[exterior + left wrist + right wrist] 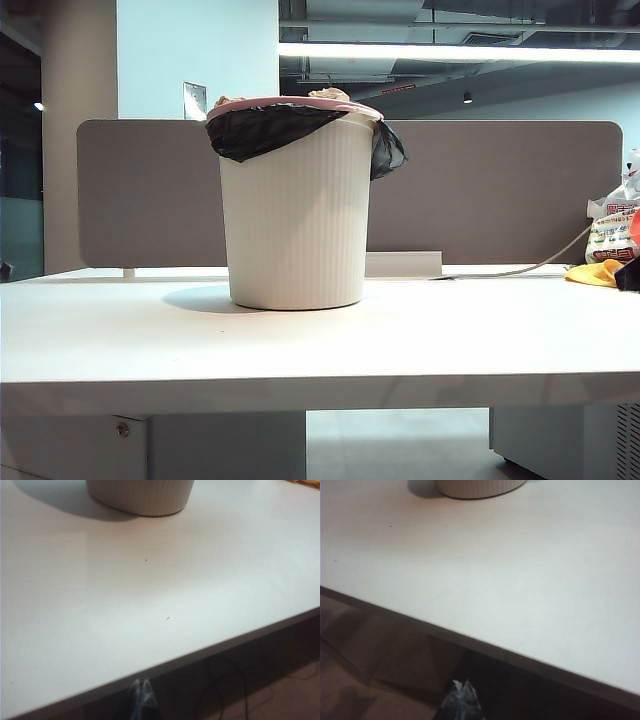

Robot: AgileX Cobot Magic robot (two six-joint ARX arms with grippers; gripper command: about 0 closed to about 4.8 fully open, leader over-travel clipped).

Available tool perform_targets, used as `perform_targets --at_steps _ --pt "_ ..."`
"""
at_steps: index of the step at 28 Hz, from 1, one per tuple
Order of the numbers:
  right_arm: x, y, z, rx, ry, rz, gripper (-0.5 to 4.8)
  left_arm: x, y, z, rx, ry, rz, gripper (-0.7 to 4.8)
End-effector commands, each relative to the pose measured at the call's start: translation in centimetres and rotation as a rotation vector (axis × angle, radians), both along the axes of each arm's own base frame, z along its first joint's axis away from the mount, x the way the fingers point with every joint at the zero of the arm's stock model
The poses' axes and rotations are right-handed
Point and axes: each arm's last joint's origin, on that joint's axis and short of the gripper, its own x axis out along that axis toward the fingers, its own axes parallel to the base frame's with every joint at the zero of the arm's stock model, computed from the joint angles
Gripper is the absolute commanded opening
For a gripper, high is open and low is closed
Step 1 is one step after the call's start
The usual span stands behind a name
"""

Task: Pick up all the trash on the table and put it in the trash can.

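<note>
The trash can [296,205] stands upright in the middle of the white table [320,340], ribbed and off-white, with a pink rim and a black liner folded over its edge. Tan trash [329,95] pokes just above the rim at the right, and another bit of trash [224,101] shows at the left of the rim. No loose trash lies on the tabletop in any view. My left gripper [141,683] is shut and empty, in front of the table's front edge [165,665]. My right gripper [461,684] is shut and empty too, in front of that edge. Neither arm shows in the exterior view.
A grey-brown partition panel [500,190] runs behind the table. At the far right lie a white printed plastic bag [613,228] and a yellow cloth [595,272], with a cable [520,268] beside them. Cables hang under the desk [235,685]. The bin's base [142,497] [480,487] shows in both wrist views.
</note>
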Motion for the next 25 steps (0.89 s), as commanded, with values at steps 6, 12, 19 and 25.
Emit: perform_targets --at_steps 6,12,19,25 --pt "0.0 0.0 0.0 0.007 -0.007 -0.003 0.00 -0.1 0.0 -0.3 0.017 0.022 -0.003 -0.01" --pt "-0.9 -1.0 1.1 0.068 -0.123 -0.031 0.00 -0.1 0.0 -0.2 0.016 0.020 0.000 -0.01" --pt "-0.8 -3.4 2.8 0.112 -0.319 -0.262 0.00 0.3 2.3 0.7 -0.058 -0.070 0.123 -0.01" --pt "-0.6 -5.0 2.7 0.082 -0.321 -0.433 0.00 0.1 5.6 1.7 -0.063 -0.201 0.451 -0.01"
